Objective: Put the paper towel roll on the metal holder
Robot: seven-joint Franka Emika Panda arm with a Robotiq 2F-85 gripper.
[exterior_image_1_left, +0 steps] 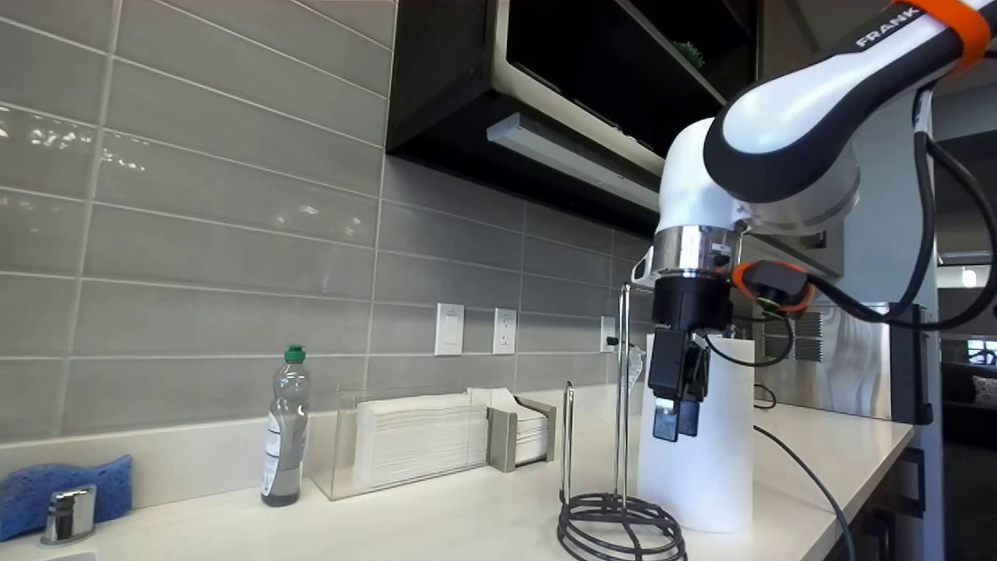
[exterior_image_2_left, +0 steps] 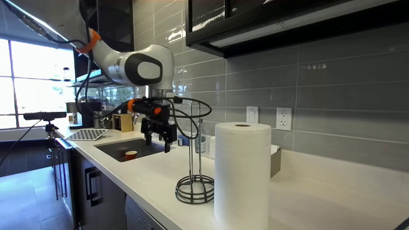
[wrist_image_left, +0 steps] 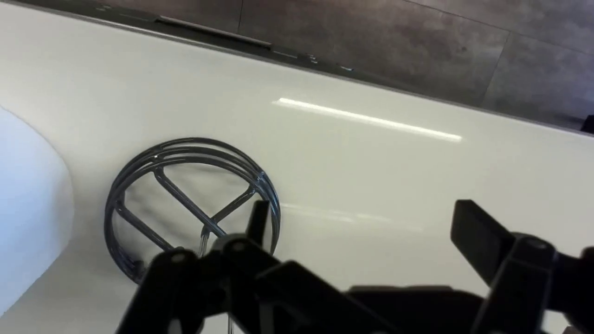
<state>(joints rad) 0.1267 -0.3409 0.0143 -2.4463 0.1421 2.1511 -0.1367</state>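
Paper towel roll (exterior_image_2_left: 242, 179), a tall, thick cylinder of plain white paper, stood upright on the pale table (exterior_image_2_left: 326, 204), near the metal holder (exterior_image_1_left: 622, 436), thin shiny rods rising from a round base of dark wire rings; in the wrist view a gap showed between the two. The placing, I judged, was not yet done: the holder stood bare, and the black two-fingered pincer (wrist_image_left: 364, 227) hung beside its rods, fingers (wrist_image_left: 480, 241) spread wide, holding nothing. Left to do were gripping the roll, lining up its hollow core (exterior_image_2_left: 243, 125), lowering it over the tall rod and letting go. Counted, there were one roll, one holder, one pincer, one clear plastic bottle (exterior_image_1_left: 286, 428) with a green cap, one blue sponge (exterior_image_1_left: 35, 491) and, in an exterior view, three white wall plates (exterior_image_1_left: 449, 329).
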